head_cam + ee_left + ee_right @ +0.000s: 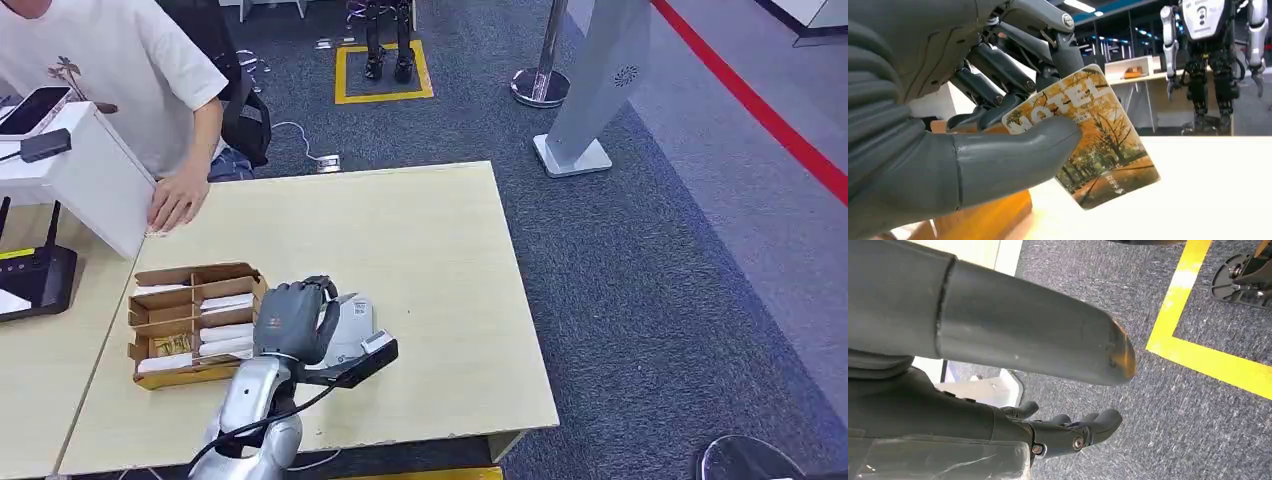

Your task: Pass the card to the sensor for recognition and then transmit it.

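Left hand point(963, 145) pinches the orange autumn-print motel card point(1088, 135), apparently above the white sensor point(350, 325); next, lowering flat onto it.

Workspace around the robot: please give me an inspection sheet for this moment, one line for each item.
Surface: pale wooden table, with a second table beside it.
Job's things: card printed MOTEL, held up above the table; white sensor beside the left hand; cardboard tray with white cards in its compartments.
Clutter: white box beside a person's hand; black router.
Hands: left hand pinches the card between thumb and fingers; right hand hangs over the carpet, holding nothing, fingers apart.
Cables: black cable along the left arm; white cable on the floor.
Surroundings: grey carpet, yellow floor square, another robot's legs, stanchion.
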Controlling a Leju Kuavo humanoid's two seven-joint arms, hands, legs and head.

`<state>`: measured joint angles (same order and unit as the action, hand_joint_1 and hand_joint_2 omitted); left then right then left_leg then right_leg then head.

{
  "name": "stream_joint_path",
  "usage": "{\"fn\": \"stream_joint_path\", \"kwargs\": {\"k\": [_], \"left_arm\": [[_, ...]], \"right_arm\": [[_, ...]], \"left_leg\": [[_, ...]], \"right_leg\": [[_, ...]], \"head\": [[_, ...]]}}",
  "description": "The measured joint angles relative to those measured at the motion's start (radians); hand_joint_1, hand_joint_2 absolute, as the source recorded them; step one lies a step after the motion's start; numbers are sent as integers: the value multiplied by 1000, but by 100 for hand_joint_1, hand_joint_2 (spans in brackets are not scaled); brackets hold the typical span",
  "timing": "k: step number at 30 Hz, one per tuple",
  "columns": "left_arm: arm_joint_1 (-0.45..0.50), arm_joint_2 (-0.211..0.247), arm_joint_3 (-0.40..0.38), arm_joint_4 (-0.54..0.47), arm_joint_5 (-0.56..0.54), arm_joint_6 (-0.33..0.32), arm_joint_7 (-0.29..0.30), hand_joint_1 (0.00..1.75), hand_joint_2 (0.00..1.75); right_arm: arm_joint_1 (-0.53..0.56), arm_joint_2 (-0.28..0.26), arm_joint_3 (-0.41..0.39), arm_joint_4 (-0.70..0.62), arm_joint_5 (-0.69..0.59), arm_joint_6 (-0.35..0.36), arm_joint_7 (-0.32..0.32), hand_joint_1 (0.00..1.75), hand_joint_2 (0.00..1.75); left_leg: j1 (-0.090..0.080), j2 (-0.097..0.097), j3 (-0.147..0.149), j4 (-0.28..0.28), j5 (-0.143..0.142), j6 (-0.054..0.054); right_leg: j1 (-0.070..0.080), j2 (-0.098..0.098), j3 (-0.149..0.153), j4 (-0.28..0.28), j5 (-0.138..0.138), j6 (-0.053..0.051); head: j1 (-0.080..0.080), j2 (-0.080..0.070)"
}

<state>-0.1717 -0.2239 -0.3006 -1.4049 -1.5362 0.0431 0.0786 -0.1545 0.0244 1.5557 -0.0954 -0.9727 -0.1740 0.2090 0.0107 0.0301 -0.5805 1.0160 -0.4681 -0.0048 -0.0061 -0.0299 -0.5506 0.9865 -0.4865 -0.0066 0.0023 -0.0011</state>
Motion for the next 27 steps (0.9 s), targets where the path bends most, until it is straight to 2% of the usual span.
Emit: {"fn": "stream_joint_path", "kwargs": {"k": [3,6,8,17,27], "left_arm": [[-5,-6,0,19,1,1,0,175,175],[-22,-39,0,136,-1,17,-9,175,175],[-23,-42,0,234,-2,44,-7,175,175],[-24,-44,0,268,-1,51,-7,175,175],[-23,-42,2,245,-1,58,-2,175,175]], "right_arm": [[0,0,0,0,4,0,0,0,0],[0,0,0,0,11,0,2,0,0],[-1,0,0,0,13,0,4,0,0],[-1,0,0,0,19,1,6,0,0],[0,0,0,2,29,6,11,0,0]], "left_leg": [[0,0,0,0,0,0],[0,0,0,0,0,0],[0,0,0,0,0,0],[0,0,2,0,0,0],[0,0,3,0,0,0]], "right_leg": [[0,0,0,0,0,0],[0,0,0,0,0,0],[0,0,1,0,0,0],[0,0,3,0,0,0],[0,0,4,0,0,0]], "head": [[0,0],[0,0],[0,0],[0,0],[0,0]]}}
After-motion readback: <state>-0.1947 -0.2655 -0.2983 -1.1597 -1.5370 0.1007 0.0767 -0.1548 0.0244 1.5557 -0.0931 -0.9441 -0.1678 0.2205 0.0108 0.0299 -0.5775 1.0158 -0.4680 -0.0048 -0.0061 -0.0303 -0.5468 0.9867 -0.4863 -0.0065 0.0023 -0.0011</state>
